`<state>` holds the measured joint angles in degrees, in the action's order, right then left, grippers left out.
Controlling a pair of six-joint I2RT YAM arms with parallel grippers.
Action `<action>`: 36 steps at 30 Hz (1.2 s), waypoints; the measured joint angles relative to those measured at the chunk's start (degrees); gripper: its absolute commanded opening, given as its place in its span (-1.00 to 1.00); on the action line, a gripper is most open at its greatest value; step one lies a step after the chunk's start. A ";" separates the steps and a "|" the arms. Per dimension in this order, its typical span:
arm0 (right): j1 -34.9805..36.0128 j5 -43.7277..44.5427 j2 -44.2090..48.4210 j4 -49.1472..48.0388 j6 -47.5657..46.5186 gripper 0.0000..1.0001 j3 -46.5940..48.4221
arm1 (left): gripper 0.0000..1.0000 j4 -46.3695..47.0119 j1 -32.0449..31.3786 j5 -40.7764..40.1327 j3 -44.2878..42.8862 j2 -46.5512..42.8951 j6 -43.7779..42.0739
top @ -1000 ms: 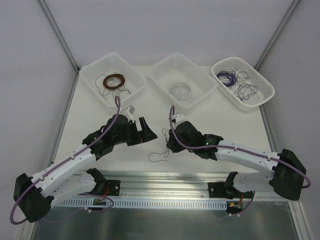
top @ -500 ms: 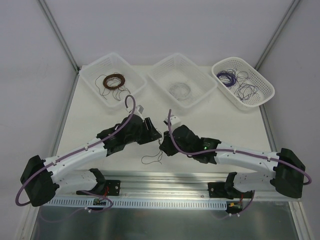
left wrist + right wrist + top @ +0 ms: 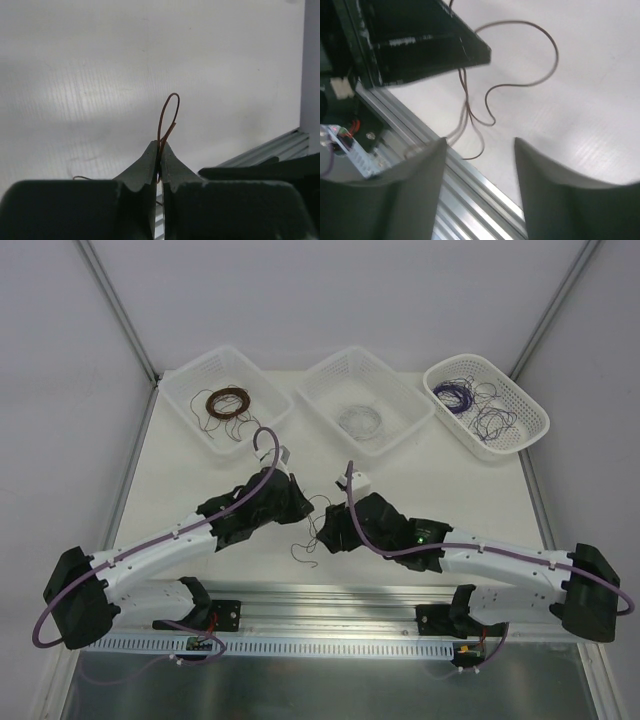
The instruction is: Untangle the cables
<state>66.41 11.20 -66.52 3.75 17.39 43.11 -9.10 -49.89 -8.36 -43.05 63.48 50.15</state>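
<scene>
White table (image 3: 200,480), left tool (image 3: 160,146) pinching cables (image 3: 172,94)

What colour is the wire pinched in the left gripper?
Brown wire; the left wrist view shows it best.

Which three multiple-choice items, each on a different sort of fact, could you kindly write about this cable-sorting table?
1. Where does the brown ring coil lie?
A. in the left basket
B. in the middle basket
C. on the table between the arms

2. How many white baskets stand along the far edge?
A. two
B. three
C. four

3. How do the left gripper's jaws stand?
A. wide apart, empty
B. shut on a thin brown wire
C. shut on a purple coil

1 A: the top view shows the coil inside it.
2 B: three stand side by side.
3 B: the wrist view shows a wire loop pinched between the tips.
</scene>
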 measured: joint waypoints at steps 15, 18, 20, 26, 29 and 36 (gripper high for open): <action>0.11 17.62 25.09 23.96 -1.49 0.94 -1.05 | -1.00 -5.70 25.62 0.87 -31.67 8.41 -20.85; 0.11 21.00 29.40 28.26 -1.05 0.93 -1.27 | -1.00 -6.21 31.74 2.51 -42.27 13.25 -23.61; 0.11 23.06 31.91 31.10 -0.85 0.93 -1.31 | -1.00 -6.27 35.50 3.54 -48.94 17.35 -24.81; 0.11 27.80 35.50 37.44 0.02 0.93 -1.31 | -0.81 -6.05 43.54 5.16 -60.89 31.12 -26.67; 0.11 29.35 36.41 39.93 0.48 0.93 -1.31 | -0.18 -5.97 46.47 6.16 -64.11 40.09 -27.32; 0.11 32.46 38.77 44.87 2.34 0.94 -1.29 | 0.92 -8.96 51.12 9.42 -60.04 51.06 -27.30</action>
<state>66.52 43.66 -27.75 48.62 19.73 41.82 -18.06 1.23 1.06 -103.09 114.54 22.85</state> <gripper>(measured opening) 0.969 0.855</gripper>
